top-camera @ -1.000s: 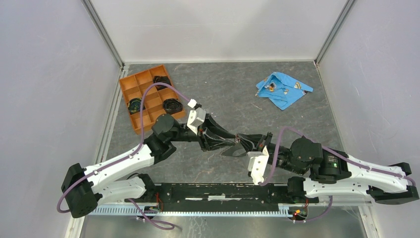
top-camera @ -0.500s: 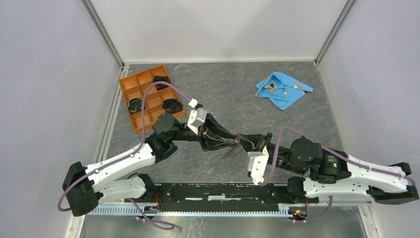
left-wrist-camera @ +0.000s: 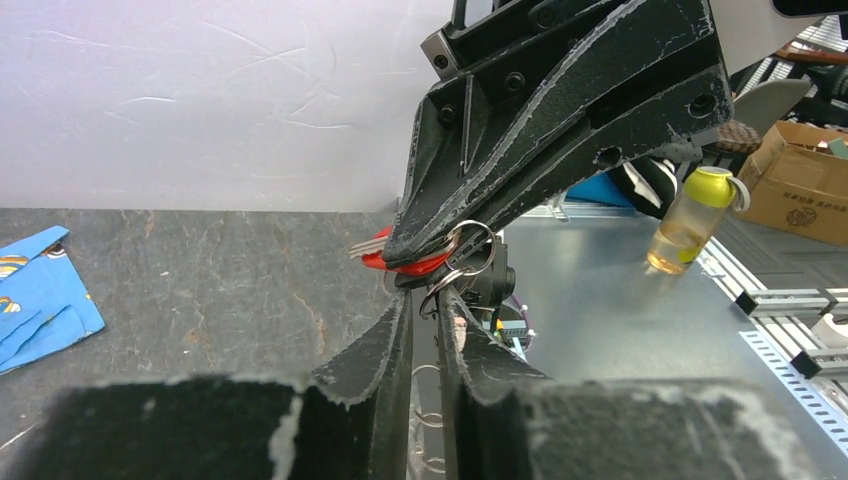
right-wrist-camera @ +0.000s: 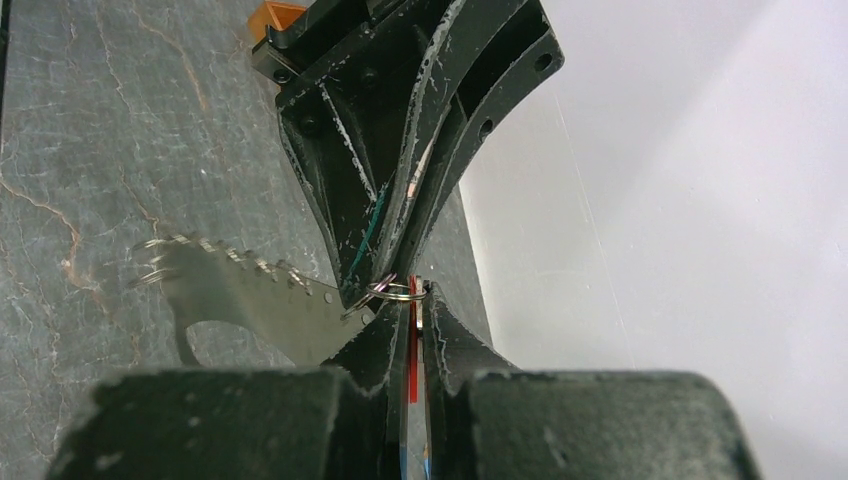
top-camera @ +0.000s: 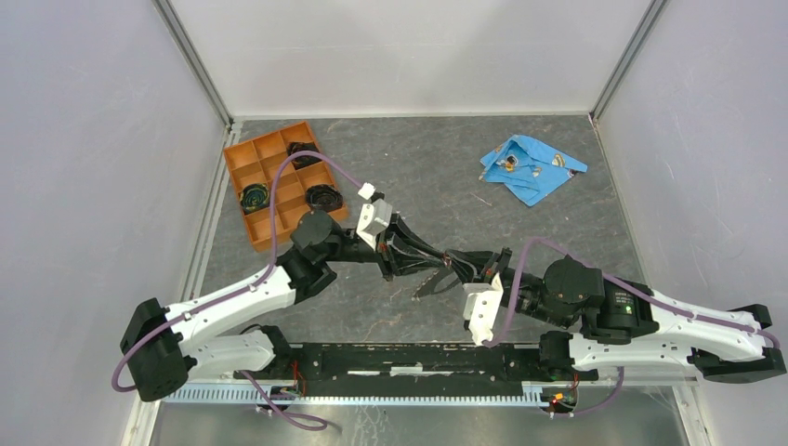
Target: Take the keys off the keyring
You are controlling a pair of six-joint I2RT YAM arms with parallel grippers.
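Note:
My two grippers meet tip to tip above the middle of the table. My right gripper point(top-camera: 459, 266) point(right-wrist-camera: 415, 302) is shut on the red-headed key point(right-wrist-camera: 411, 350), which shows edge-on between its fingers. The key also shows in the left wrist view point(left-wrist-camera: 405, 263). The thin silvery keyring point(right-wrist-camera: 399, 291) point(left-wrist-camera: 472, 246) sits at the key's head. My left gripper point(top-camera: 443, 263) point(left-wrist-camera: 427, 300) is shut on the ring wire. A grey serrated metal tag point(right-wrist-camera: 250, 298) point(top-camera: 428, 284) with small rings hangs from the bunch.
An orange compartment tray point(top-camera: 243, 182) with black coiled rings stands at the back left. A blue cloth point(top-camera: 531, 172) with printed coloured pictures lies at the back right. White walls enclose the table.
My left wrist has shifted slightly to the right towards the right gripper. The hanging metal tag has swung and turned. My left gripper has closed further, and my right grip has stayed the same.

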